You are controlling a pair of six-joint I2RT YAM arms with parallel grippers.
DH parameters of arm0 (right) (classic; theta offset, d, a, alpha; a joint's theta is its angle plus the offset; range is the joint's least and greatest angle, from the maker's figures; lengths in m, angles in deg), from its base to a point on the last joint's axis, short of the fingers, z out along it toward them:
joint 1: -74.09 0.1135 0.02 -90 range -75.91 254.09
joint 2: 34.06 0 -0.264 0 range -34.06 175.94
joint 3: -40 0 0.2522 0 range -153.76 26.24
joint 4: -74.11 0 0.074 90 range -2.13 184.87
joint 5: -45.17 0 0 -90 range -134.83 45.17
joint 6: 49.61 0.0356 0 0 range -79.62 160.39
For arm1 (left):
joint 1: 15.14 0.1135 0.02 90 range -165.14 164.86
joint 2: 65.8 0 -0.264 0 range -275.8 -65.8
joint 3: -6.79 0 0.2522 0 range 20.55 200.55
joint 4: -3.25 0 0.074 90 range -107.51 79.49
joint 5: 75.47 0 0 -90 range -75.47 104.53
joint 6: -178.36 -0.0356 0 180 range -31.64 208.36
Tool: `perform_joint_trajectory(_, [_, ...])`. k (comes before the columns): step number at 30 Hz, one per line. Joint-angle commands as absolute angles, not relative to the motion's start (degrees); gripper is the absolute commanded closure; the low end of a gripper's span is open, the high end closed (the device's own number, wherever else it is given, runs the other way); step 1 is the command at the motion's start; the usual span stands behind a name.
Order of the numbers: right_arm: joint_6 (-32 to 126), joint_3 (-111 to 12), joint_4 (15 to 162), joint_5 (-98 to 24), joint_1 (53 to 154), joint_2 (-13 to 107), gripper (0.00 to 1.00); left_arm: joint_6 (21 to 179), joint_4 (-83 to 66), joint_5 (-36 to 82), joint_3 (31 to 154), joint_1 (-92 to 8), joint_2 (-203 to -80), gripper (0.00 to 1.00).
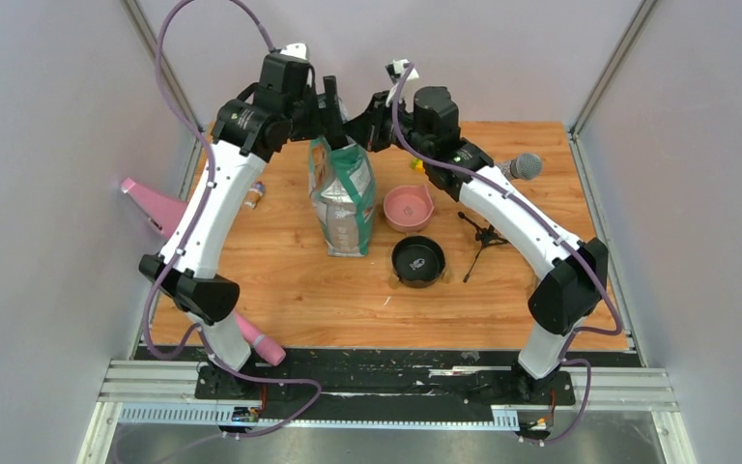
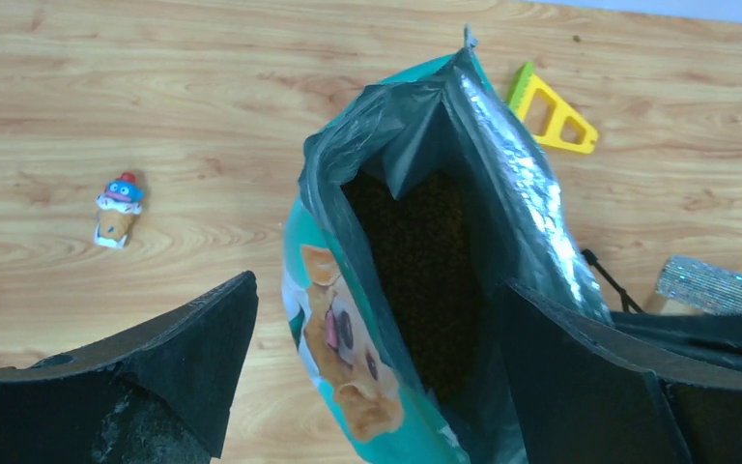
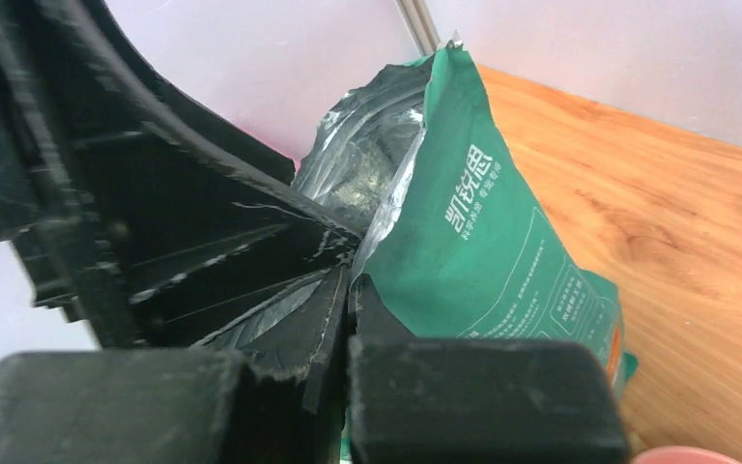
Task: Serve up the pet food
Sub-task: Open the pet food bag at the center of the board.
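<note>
The teal-green and white bag (image 1: 341, 198) stands upright on the wooden table, its top open. In the left wrist view the pet food (image 2: 425, 261) shows as dark brown kibble deep inside the bag (image 2: 348, 329). My left gripper (image 2: 377, 280) hovers above the mouth, open wide, one finger (image 2: 193, 358) outside the dog-printed wall and the other (image 2: 589, 377) over the far side. My right gripper (image 3: 351, 280) is shut on the top edge of the bag (image 3: 483, 242), pinching the green wall and its silver lining. From above, both grippers (image 1: 333, 121) (image 1: 362, 133) meet over the bag's top.
A pink bowl (image 1: 408, 206) and a black bowl (image 1: 418, 260) sit right of the bag. Right of them lie a glittery microphone (image 1: 522, 166) and a small black tripod (image 1: 481, 242). A little toy (image 2: 118, 208) and a yellow triangle (image 2: 551, 116) lie on the table. A pink object (image 1: 155, 208) leans at the left wall.
</note>
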State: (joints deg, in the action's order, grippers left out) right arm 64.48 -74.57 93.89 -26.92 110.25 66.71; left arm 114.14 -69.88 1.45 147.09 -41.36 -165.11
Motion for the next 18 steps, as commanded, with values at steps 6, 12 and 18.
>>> perform_joint_trajectory(6, [59.81, -73.65, 85.24, -30.09, 112.1, 60.91, 1.0, 115.02, -76.66, -9.85, 152.98, -45.47, -170.29, 0.24])
perform_joint_trajectory(12, [53.37, -76.45, 89.19, -34.83, 112.3, 60.89, 1.0, 110.14, -79.41, -14.5, 158.45, -47.62, -170.67, 1.0])
perform_joint_trajectory(18, [35.18, -87.16, 106.17, -54.17, 112.32, 61.29, 1.0, 97.67, -75.34, -21.0, 158.36, -48.17, -162.85, 1.0])
